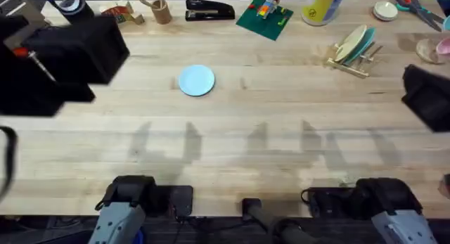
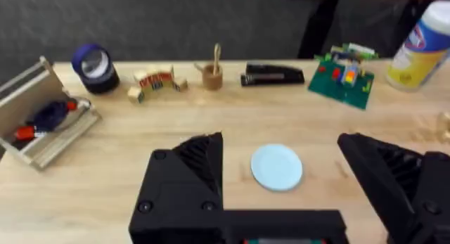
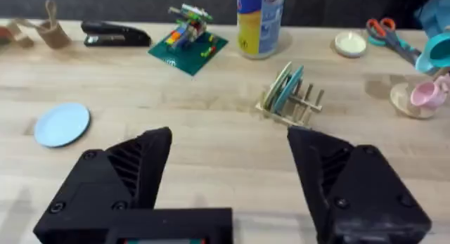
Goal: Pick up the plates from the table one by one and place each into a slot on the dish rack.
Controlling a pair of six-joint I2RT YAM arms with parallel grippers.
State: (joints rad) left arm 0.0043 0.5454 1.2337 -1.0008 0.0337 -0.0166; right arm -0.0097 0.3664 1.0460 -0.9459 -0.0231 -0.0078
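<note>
A light blue plate (image 1: 196, 81) lies flat on the table (image 1: 232, 145), left of centre. In the left wrist view the plate (image 2: 277, 167) sits just beyond my left gripper (image 2: 278, 141), which is open, raised above the table and holds nothing. The dish rack (image 1: 355, 55) stands at the back right with a cream plate (image 1: 349, 41) and a teal plate (image 1: 363, 40) upright in its slots. My right gripper (image 3: 230, 133) is open and empty. The dish rack (image 3: 292, 103) stands ahead of it, slightly to one side. In the overhead view the left arm (image 1: 56, 58) is a large dark shape at the upper left, and the right arm (image 1: 427, 96) is at the right edge.
Along the back edge stand a blue tape roll (image 1: 67, 1), a wooden cup (image 1: 162, 12), a black stapler (image 1: 209, 10), a green brick baseplate (image 1: 264, 17), a yellow canister (image 1: 320, 6), a small white bowl (image 1: 385, 10) and scissors (image 1: 418, 6). A wooden box (image 2: 42, 110) sits far left.
</note>
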